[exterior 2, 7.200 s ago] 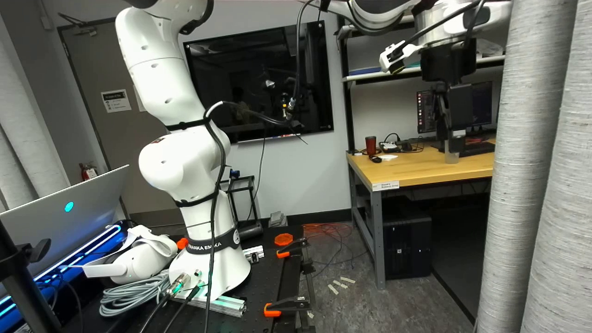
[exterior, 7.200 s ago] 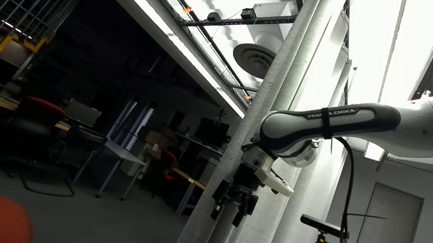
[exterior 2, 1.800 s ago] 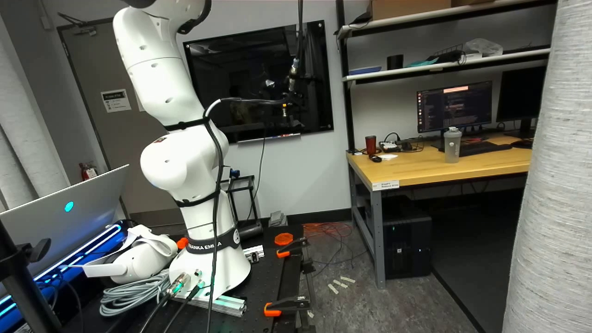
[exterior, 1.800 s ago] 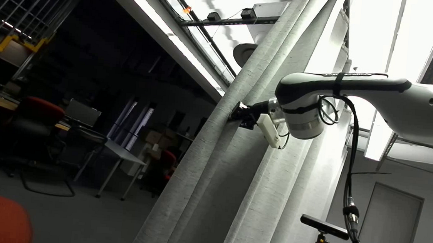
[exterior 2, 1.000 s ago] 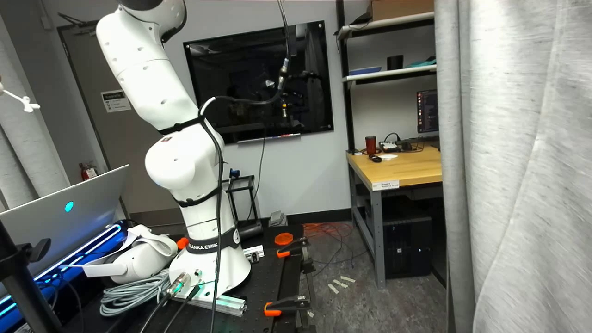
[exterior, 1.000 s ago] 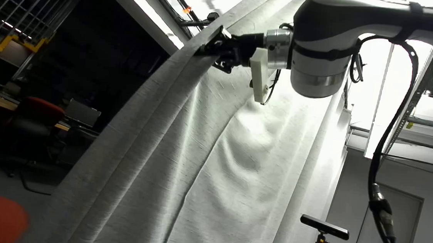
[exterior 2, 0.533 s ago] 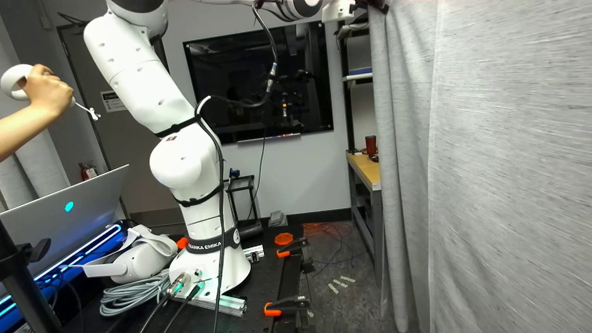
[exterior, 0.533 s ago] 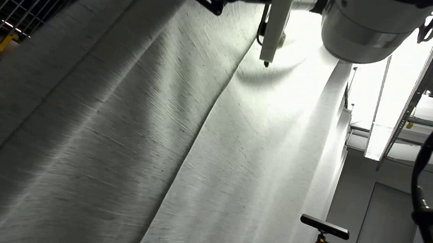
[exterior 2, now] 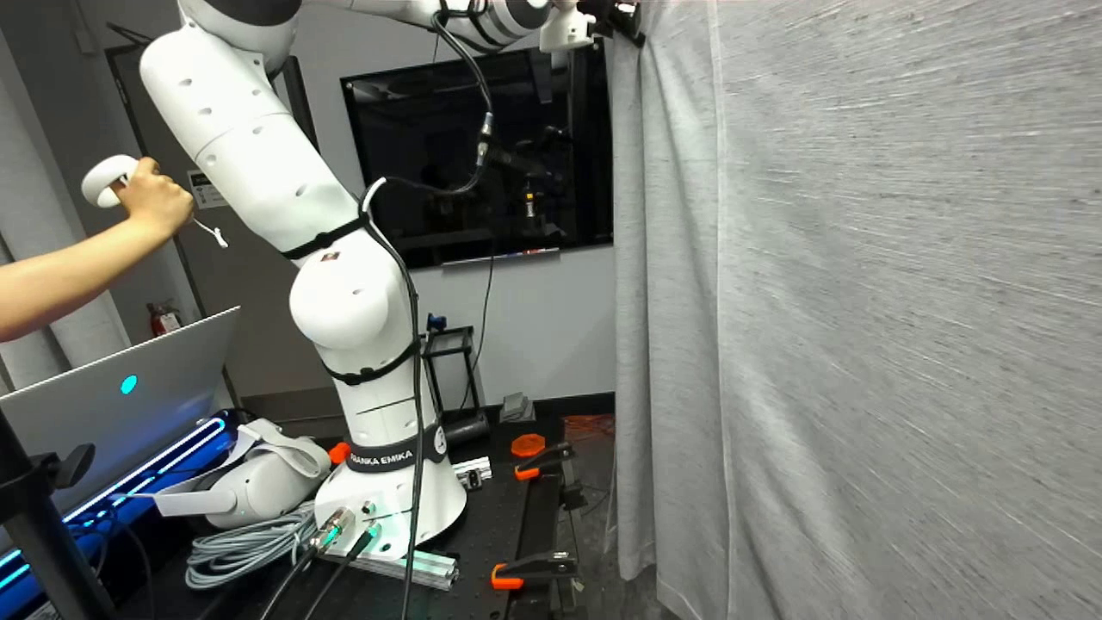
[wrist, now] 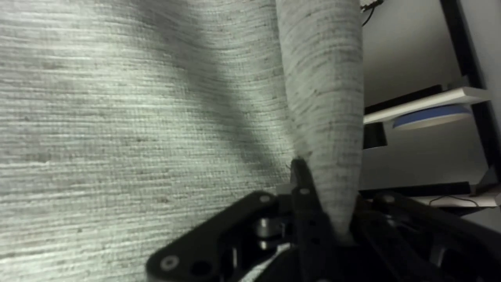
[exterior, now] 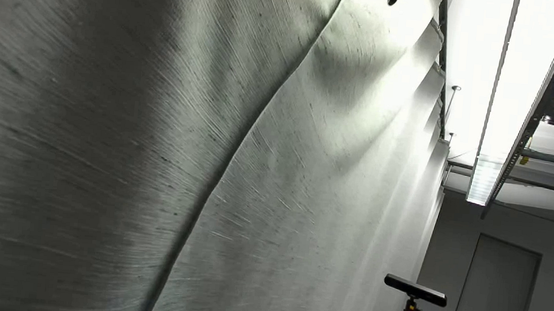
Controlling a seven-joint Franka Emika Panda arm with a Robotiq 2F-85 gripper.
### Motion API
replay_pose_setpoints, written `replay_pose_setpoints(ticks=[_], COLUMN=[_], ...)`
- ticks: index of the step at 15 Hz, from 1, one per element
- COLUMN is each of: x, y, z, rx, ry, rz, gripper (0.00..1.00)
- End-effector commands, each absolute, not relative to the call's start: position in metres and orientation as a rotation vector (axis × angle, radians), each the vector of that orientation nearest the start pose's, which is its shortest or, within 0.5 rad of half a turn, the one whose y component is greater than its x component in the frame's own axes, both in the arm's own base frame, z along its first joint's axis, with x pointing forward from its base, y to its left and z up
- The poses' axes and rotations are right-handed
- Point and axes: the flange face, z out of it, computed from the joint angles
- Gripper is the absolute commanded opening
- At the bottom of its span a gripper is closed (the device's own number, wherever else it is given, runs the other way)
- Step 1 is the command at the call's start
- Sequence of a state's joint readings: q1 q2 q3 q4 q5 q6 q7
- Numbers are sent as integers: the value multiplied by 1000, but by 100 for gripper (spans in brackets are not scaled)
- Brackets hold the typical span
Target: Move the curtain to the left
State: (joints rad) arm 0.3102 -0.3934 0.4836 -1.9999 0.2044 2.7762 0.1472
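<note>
The curtain [exterior 2: 904, 301], a huge pale grey-white woven sheet with long folds, fills the right side in an exterior view. There its leading edge hangs just right of the robot's table. It also covers most of an exterior view where the curtain [exterior: 236, 172] hides what lies behind. At its upper edge my gripper [exterior 2: 627, 24] is partly cut off by the frame top. In the wrist view my gripper [wrist: 327, 188] is shut on a gathered fold of the curtain [wrist: 328, 98]. One finger [wrist: 303, 180] presses against the fold; the far fingertip is hidden by cloth.
A black wall screen [exterior 2: 482, 155] is behind the arm. A hand with a white controller [exterior 2: 108, 179] reaches in near an open laptop [exterior 2: 129, 405]. A camera on a stand [exterior: 414, 290] stands beside the curtain. The wrist view shows a white shelf [wrist: 426, 103] beyond the edge.
My gripper, earlier hanging open by the curtain, has taken its edge and pulled it leftward in both exterior views. The cloth now covers the desk and shelves. The hand and controller have come in.
</note>
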Motion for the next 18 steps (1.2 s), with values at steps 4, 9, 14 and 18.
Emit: replay_pose_setpoints(ticks=[4,9,14,18], x=[217,190,186,187], y=[420,427,435,437], z=[755,772,772,771], rx=[-2192,-2192,-2204,-2225], ry=[-854,-908,-937,-942], rz=[-1165,-1197,-1263,-1308], gripper=[1,1,1,1])
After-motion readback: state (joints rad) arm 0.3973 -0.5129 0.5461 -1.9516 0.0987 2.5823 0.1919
